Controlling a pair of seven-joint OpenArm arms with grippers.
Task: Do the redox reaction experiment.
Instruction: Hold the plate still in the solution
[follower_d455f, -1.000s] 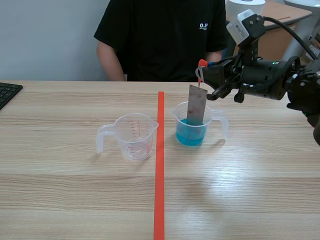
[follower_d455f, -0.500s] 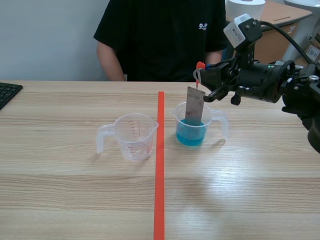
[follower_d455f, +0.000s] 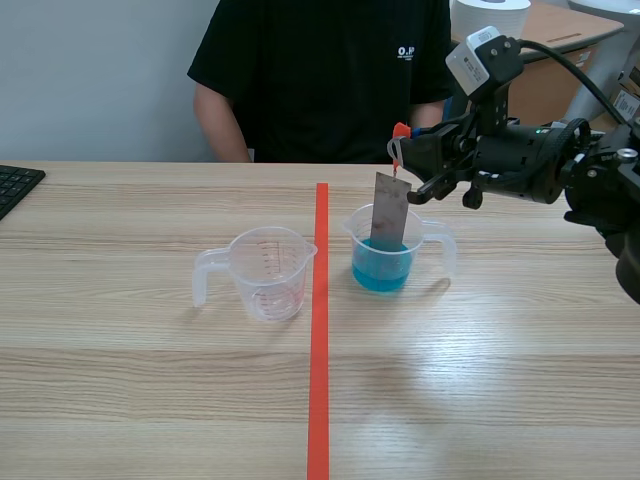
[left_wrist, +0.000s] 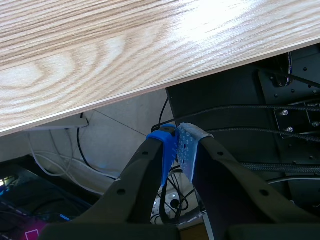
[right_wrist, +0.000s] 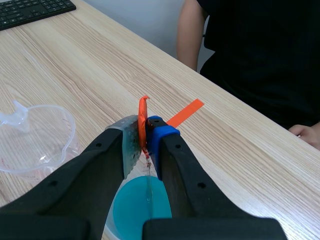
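A grey metal plate (follower_d455f: 391, 210) hangs upright from an orange-red tie (follower_d455f: 400, 138). My right gripper (follower_d455f: 405, 150) is shut on that tie, above a clear beaker of blue liquid (follower_d455f: 385, 262). The plate's lower end sits inside the beaker near the liquid's surface. In the right wrist view the tie (right_wrist: 142, 116) is pinched between the fingers, with the blue liquid (right_wrist: 132, 202) below. An empty clear beaker (follower_d455f: 268, 272) stands left of the tape line. My left gripper (left_wrist: 176, 140) is shut on nothing, below the table's edge (left_wrist: 150, 90).
An orange-red tape line (follower_d455f: 319, 330) runs down the table between the beakers. A black keyboard (follower_d455f: 15, 185) lies at the far left. A person in a black shirt (follower_d455f: 320, 70) sits across the table, one hand (right_wrist: 306, 134) resting near the far edge.
My right gripper has shifted slightly down with the plate, then held still. The beakers have not moved.
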